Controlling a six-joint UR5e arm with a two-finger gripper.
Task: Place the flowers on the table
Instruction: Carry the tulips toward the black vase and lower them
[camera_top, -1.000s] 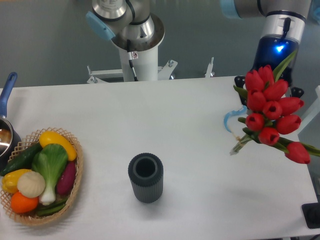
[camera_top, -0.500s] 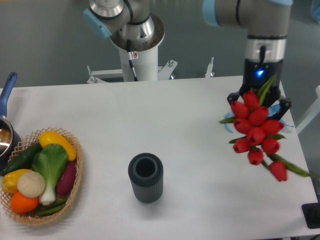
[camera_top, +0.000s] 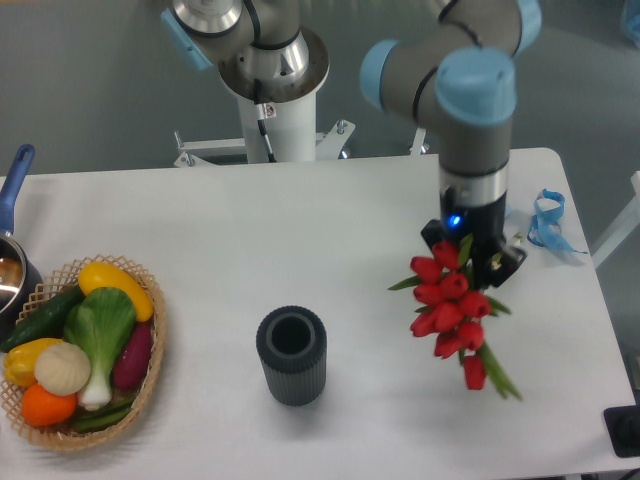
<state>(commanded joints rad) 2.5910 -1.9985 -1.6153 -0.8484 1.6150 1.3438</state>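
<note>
The flowers (camera_top: 448, 305), a bunch of red tulips with green leaves, hang from my gripper (camera_top: 470, 252), which is shut on their stems. The bunch points down and toward the front, over the right part of the white table (camera_top: 300, 240). One tulip (camera_top: 474, 371) droops lower than the others. The stems are mostly hidden behind the blooms and the gripper. I cannot tell whether the bunch touches the tabletop.
A dark grey ribbed vase (camera_top: 291, 355) stands upright at the front centre, left of the flowers. A wicker basket of vegetables (camera_top: 82, 350) sits at the front left, with a pot (camera_top: 10, 270) behind it. A blue ribbon (camera_top: 545, 220) lies near the right edge.
The arm has swung left and inward from the table's right edge, carrying the flowers with it. The bunch now looks smaller and lower. The blue ribbon is uncovered.
</note>
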